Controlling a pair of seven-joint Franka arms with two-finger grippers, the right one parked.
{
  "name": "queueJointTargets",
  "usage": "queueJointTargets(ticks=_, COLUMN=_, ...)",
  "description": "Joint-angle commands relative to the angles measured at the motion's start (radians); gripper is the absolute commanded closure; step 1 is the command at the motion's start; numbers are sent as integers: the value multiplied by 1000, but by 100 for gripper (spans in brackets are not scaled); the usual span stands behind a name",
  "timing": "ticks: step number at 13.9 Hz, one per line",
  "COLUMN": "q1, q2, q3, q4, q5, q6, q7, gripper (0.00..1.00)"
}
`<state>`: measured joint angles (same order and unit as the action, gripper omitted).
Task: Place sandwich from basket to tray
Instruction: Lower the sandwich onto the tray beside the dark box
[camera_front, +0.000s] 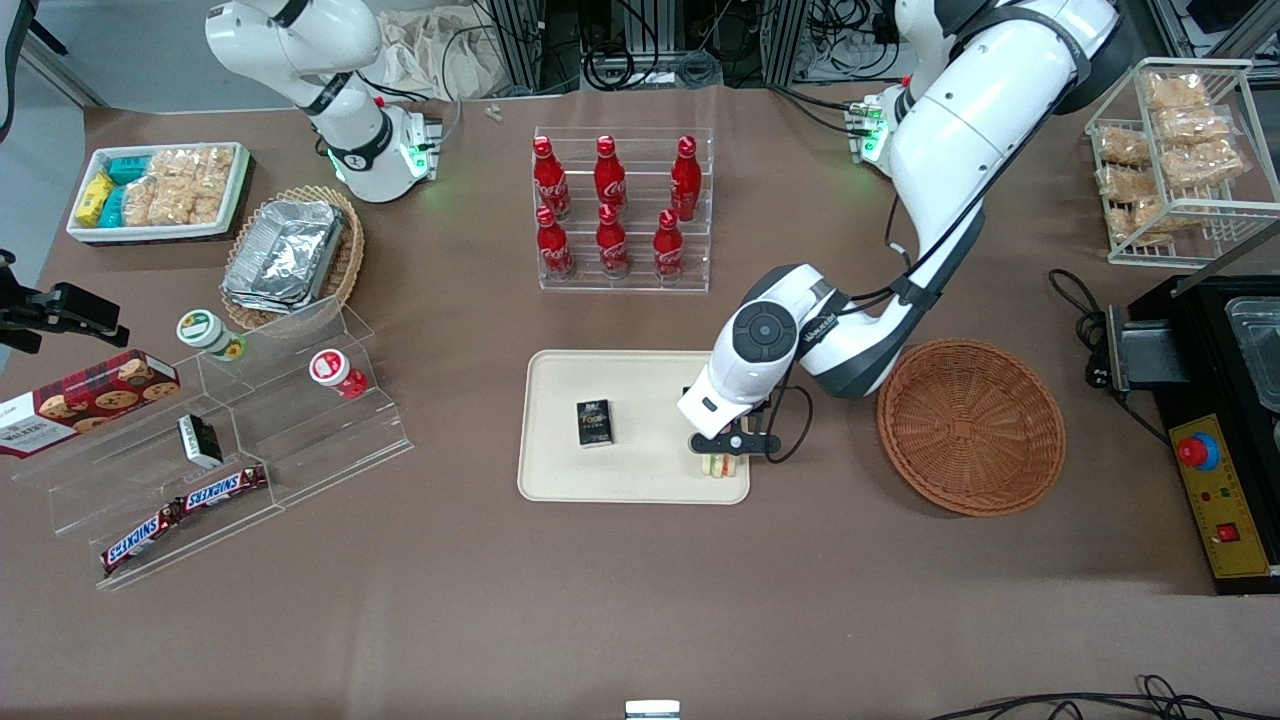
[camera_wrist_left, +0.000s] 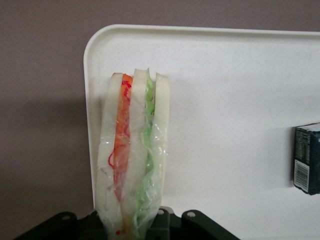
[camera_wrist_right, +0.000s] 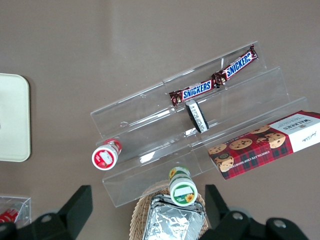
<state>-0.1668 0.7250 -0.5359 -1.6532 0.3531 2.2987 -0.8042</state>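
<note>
Now the gripper (camera_front: 727, 452) is clamped on the sandwich (camera_wrist_left: 132, 155) over the tray (camera_front: 560, 478) corner nearest the basket (camera_front: 970, 426). Next it should lower and release.

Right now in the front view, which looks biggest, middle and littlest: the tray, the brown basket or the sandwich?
1. Tray, biggest.
2. Basket, a bit smaller.
3. Sandwich, littlest, held over the tray's corner by the gripper.

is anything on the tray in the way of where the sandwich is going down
Nothing visible is. The tool holds the sandwich over the tray at the corner nearest the basket, and the tray surface there is bare. The only other item, a small dark box, sits apart toward the tray's middle.
</note>
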Motion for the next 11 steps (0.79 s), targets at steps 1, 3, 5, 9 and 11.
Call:
queueJointTargets(ticks=1, q1=-17, q2=11, q3=10, q4=29, q5=24, q6=1, q7=-27, gripper=95)
queueJointTargets(ticks=3, q1=-19, q2=14, q3=14, q4=27, q5=23, q6=1, q7=-30, gripper=83)
queueJointTargets(ticks=5, q1=-19, q2=14, q3=14, q4=27, q5=23, q6=2, q7=-32, gripper=77)
queueJointTargets(ticks=9, q1=-19, q2=19, q3=14, q4=24, q5=24, q6=5, q7=-33, gripper=71)
queueJointTargets(ticks=11, q1=-19, q2=19, q3=14, q4=24, q5=23, q6=7, q7=-35, gripper=53)
